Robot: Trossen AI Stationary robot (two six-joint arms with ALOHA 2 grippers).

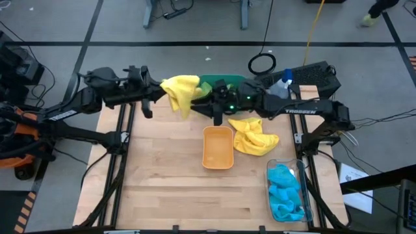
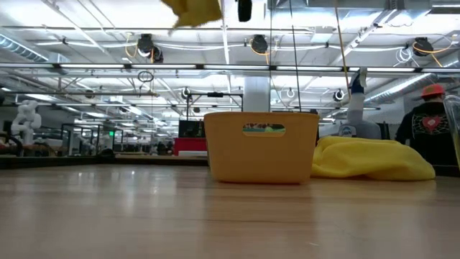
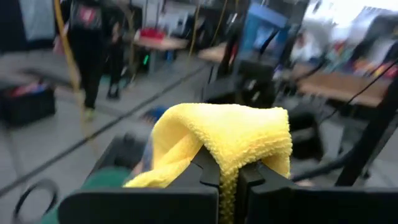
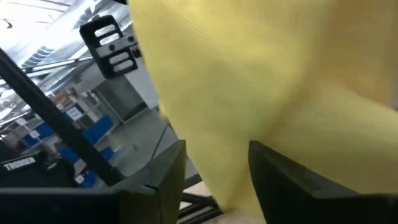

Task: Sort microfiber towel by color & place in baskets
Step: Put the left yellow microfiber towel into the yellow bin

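My left gripper [image 1: 158, 91] is shut on a yellow microfiber towel [image 1: 181, 88], held high over the table's far middle. The towel also shows at the low view's top edge [image 2: 194, 10]. My right gripper [image 1: 215, 109] is open right beside it. In the right wrist view the yellow towel [image 4: 249, 93] fills the space at its two fingers. A second yellow towel [image 1: 254, 136] lies crumpled on the table beside the orange basket [image 1: 218, 148]. Blue towels [image 1: 286, 192] fill the clear basket [image 1: 301, 170]. The teal basket [image 1: 214, 80] sits at the far edge, mostly under my right arm. My left gripper pinches a bunched fold of the yellow towel [image 3: 229, 177] between its two fingers [image 3: 208, 168], coming level from the table's left. The cloth bulges over the fingertips and hangs below them, lifted clear of the table. My right gripper's fingers [image 4: 283, 180] stand on either side of the hanging towel; I cannot tell whether they touch it.
A clear spray bottle with a blue top [image 1: 283, 83] stands at the far right, behind my right arm. Bare wood lies on the table's left half and near edge [image 1: 162, 188]. A person [image 2: 431, 119] stands in the room beyond the table.
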